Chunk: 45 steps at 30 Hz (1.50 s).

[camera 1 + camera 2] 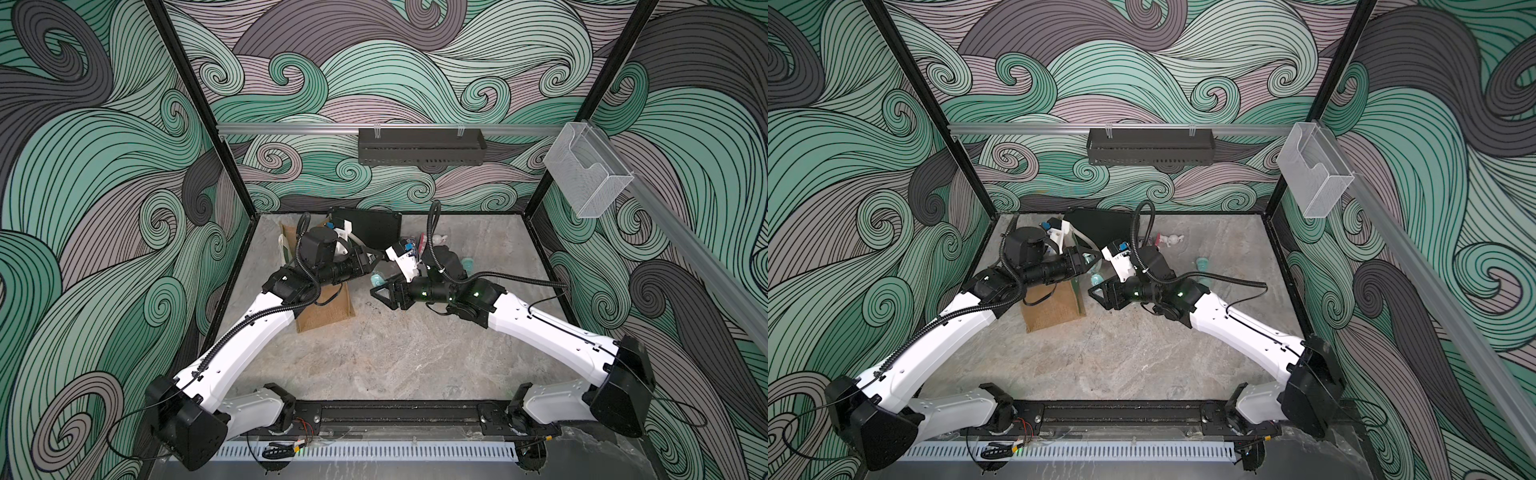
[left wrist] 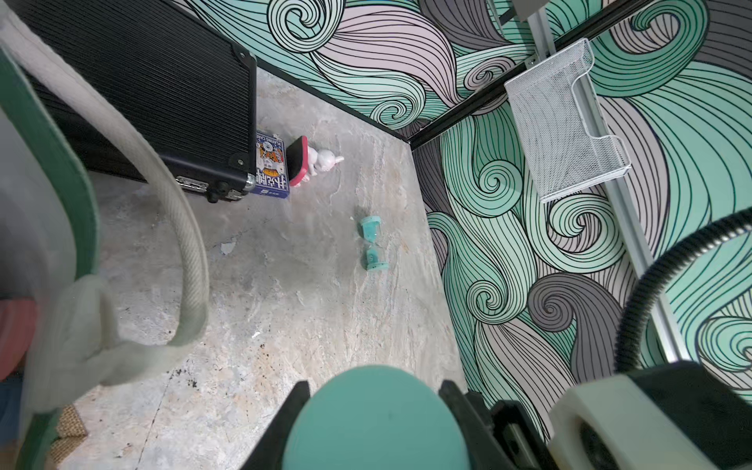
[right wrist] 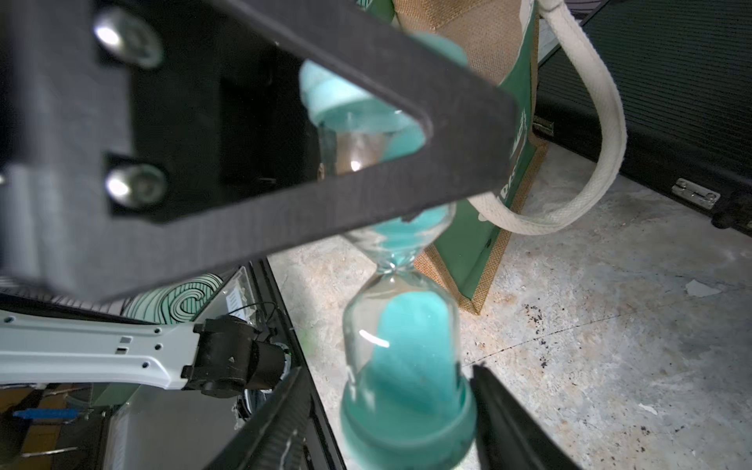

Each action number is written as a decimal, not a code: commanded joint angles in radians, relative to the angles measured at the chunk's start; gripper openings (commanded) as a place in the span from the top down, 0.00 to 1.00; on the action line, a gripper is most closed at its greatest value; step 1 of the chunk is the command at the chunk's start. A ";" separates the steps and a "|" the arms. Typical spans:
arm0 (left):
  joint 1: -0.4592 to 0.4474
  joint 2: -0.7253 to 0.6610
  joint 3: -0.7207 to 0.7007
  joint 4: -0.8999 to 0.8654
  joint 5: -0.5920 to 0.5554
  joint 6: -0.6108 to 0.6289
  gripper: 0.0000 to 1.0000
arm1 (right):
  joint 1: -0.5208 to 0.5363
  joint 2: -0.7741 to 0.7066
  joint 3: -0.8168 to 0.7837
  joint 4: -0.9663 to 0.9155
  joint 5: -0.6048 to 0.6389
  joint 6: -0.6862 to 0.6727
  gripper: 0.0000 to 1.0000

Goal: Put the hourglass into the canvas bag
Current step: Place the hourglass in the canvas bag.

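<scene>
Mid-task, handover stage. The hourglass (image 3: 401,346), teal sand and teal caps, is in the air between the two arms, off the counter (image 2: 305,305). It is just beside the canvas bag (image 3: 484,252) and not in it.

The left end effector (image 2: 374,384) is clamped narrow on one teal cap, and in the right wrist view its black finger crosses the upper bulb. The right end effector (image 3: 386,370) flanks the other cap with its jaws parted. There is a visible gap on one side, so it reads as released.

Judgement: pick done, transfer about done. Left to do: carry the hourglass over the bag mouth, lower it and release.

Containers:
- The canvas bag stands upright on the counter, with a cream handle (image 2: 191,260) looping out. In both top views the left arm covers the mouth, so I can't tell the contents.
- The black case (image 2: 162,81) behind the bag is closed.
- The mesh holder (image 2: 561,122) on the side wall looks empty.
- The inside of the black tray (image 1: 419,147) on the back rail can't be seen.

Loose on the counter: a small hourglass (image 2: 372,244) lying on its side well apart from the bag, a card box (image 2: 270,167) against the case, and a rabbit figurine (image 2: 321,160) beside it.
</scene>
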 commanded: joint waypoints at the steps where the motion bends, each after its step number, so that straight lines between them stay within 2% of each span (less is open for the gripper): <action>1: 0.018 -0.021 0.055 -0.003 -0.074 0.073 0.80 | 0.001 -0.065 0.034 -0.029 0.023 -0.019 0.26; 5: 0.059 -0.021 0.161 -0.108 -0.149 0.175 0.81 | -0.027 -0.130 0.057 -0.170 0.120 -0.025 0.11; 10: 0.145 -0.022 0.241 -0.208 -0.264 0.265 0.82 | -0.179 -0.156 0.069 -0.359 0.304 -0.002 0.01; 15: 0.231 0.003 0.248 -0.217 -0.370 0.344 0.82 | -0.402 -0.111 0.017 -0.363 0.326 0.012 0.00; 24: 0.311 0.131 0.192 -0.054 -0.426 0.414 0.88 | -0.607 -0.014 -0.103 -0.280 0.325 0.053 0.00; 28: 0.312 0.180 0.162 0.003 -0.468 0.432 0.89 | -0.647 0.036 -0.168 -0.155 0.303 0.064 0.00; 32: 0.311 0.224 0.120 0.030 -0.498 0.423 0.90 | -0.684 0.109 -0.178 -0.122 0.305 0.084 0.00; 37: 0.311 0.274 0.096 -0.031 -0.545 0.353 0.90 | -0.699 0.192 -0.149 -0.137 0.308 0.067 0.00; 45: 0.313 0.303 0.086 -0.087 -0.575 0.316 0.85 | -0.734 0.340 -0.064 -0.145 0.306 0.052 0.03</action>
